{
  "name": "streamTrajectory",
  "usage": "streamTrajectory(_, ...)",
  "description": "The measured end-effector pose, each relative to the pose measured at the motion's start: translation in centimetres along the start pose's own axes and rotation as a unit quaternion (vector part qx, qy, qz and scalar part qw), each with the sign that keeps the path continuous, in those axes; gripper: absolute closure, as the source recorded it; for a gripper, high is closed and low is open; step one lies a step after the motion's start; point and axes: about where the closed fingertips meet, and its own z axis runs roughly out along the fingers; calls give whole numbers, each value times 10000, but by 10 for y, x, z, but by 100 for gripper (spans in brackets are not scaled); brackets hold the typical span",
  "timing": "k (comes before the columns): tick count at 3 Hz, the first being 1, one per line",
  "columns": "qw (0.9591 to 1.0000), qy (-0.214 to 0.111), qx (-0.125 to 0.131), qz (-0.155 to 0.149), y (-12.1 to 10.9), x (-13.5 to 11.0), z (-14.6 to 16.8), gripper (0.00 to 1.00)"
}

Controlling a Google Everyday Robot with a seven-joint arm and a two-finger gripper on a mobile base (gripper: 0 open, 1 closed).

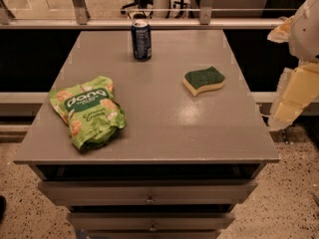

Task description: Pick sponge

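Camera view: looks down on grey table w/ drawers below; lowest drawer cut off by frame.
Pincer: pale cream, at right frame edge, off table's right side, under white arm; partly cut off, can't tell if open or closed.
Sponge: on table, right of centre, green side up, yellow foam showing at edge; well apart from pincer.
Snack bag: green, lying flat, front-left; contents hidden.
Soda can: dark blue, upright near back edge; label hard to read.
Drawers: only fronts seen, insides hidden.
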Motion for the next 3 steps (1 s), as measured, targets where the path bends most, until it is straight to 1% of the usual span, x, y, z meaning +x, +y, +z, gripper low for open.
streamTrajectory(1, 9995, -230, -67, 211, -6, -6, 16, 0)
streamTrajectory(2, 9966, -576, -143, 568, -29, -22, 61, 0)
streamTrajectory(3, 9902, -1035, -196, 915, -64, -43, 108, 0)
